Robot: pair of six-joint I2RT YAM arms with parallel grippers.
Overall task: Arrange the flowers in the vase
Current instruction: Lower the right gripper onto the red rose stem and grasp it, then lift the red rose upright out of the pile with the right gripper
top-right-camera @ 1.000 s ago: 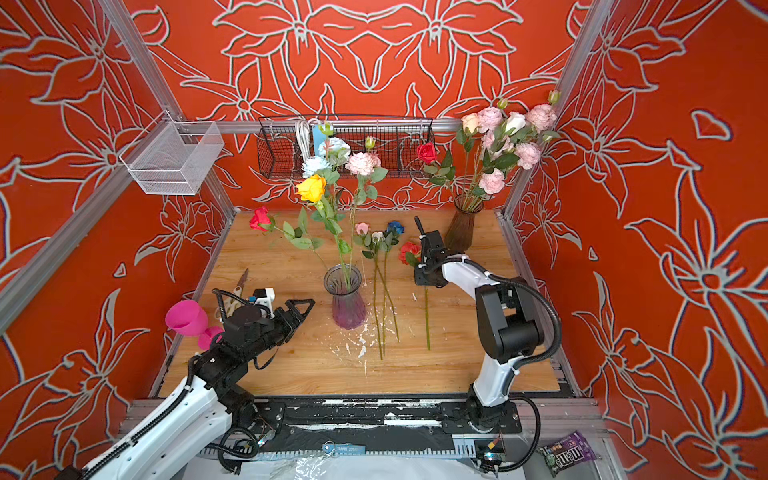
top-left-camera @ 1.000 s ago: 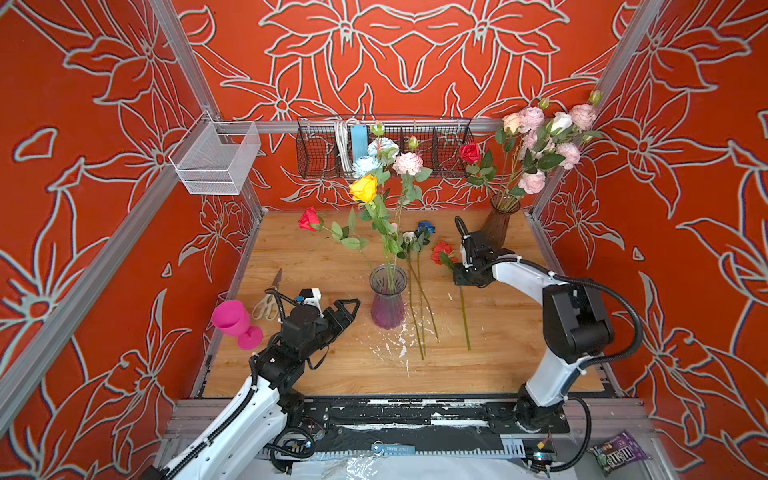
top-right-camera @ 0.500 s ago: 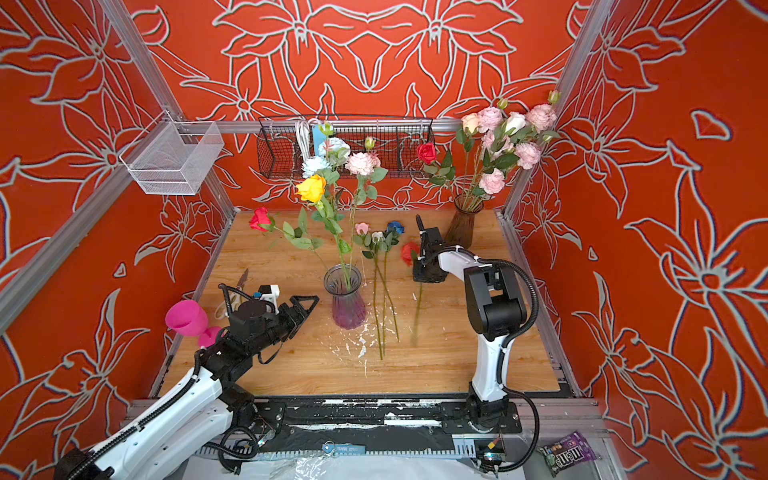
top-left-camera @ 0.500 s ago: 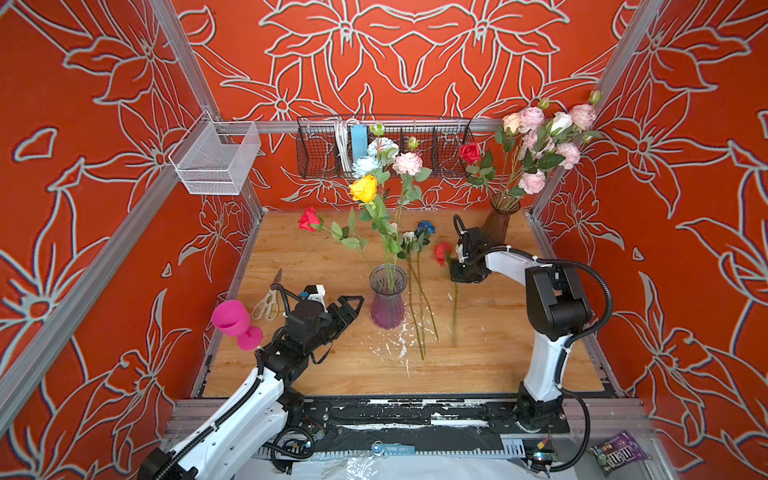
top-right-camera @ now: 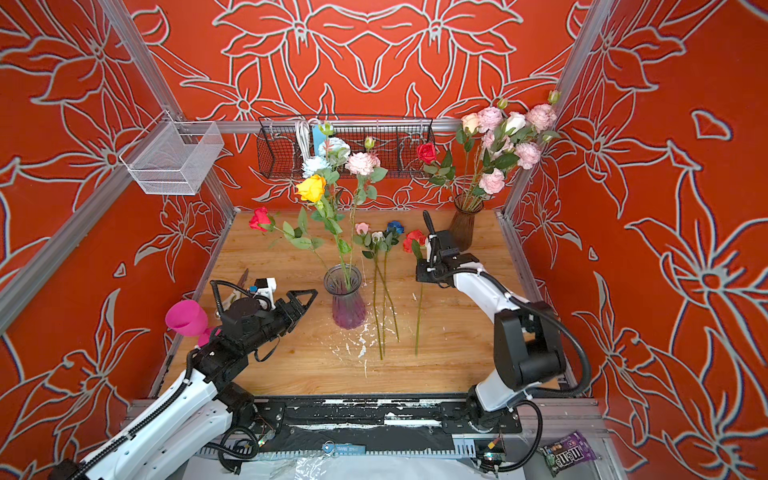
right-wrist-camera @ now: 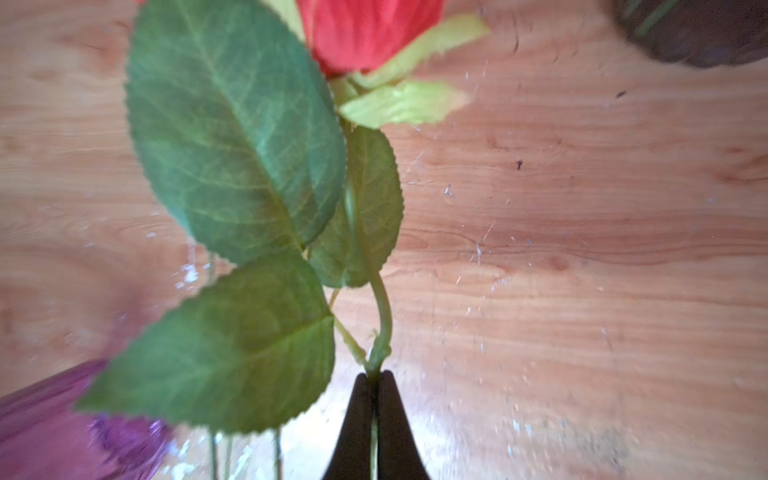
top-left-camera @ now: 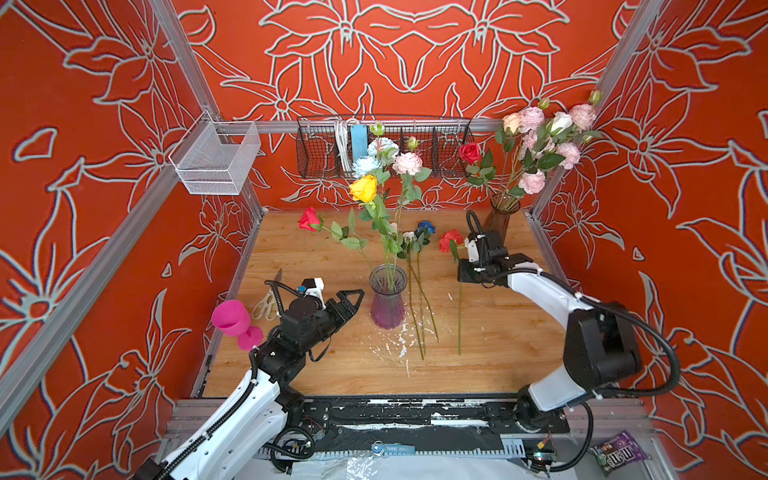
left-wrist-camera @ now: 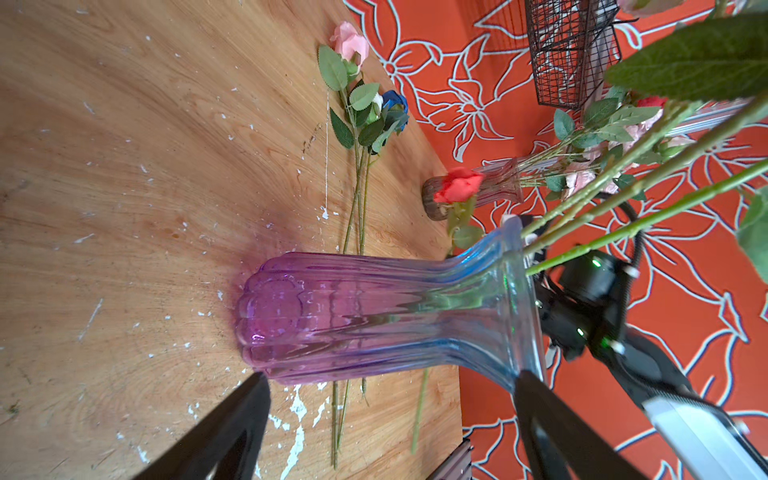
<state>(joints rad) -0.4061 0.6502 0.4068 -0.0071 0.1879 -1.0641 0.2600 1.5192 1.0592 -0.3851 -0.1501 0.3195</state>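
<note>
The red rose [top-left-camera: 451, 240] is gripped by its stem, just below the leaves, in the clenched right gripper [right-wrist-camera: 376, 376], right of the purple vase [top-left-camera: 387, 299]; three loose flowers [top-right-camera: 378, 239] are laid on the table [top-left-camera: 498, 332] between them; the left gripper [left-wrist-camera: 390, 375] is spread open beside the vase.

A ribbed purple-blue glass vase [top-left-camera: 387, 301] stands upright mid-bench, holding yellow, pale-blue, pink and red long-stemmed artificial flowers [top-left-camera: 364, 188]. Just right of it, pink, white and blue roses [top-right-camera: 376, 239] lie flat, with a red rose [top-left-camera: 451, 240] farther right, all blooms toward the far edge.
</note>
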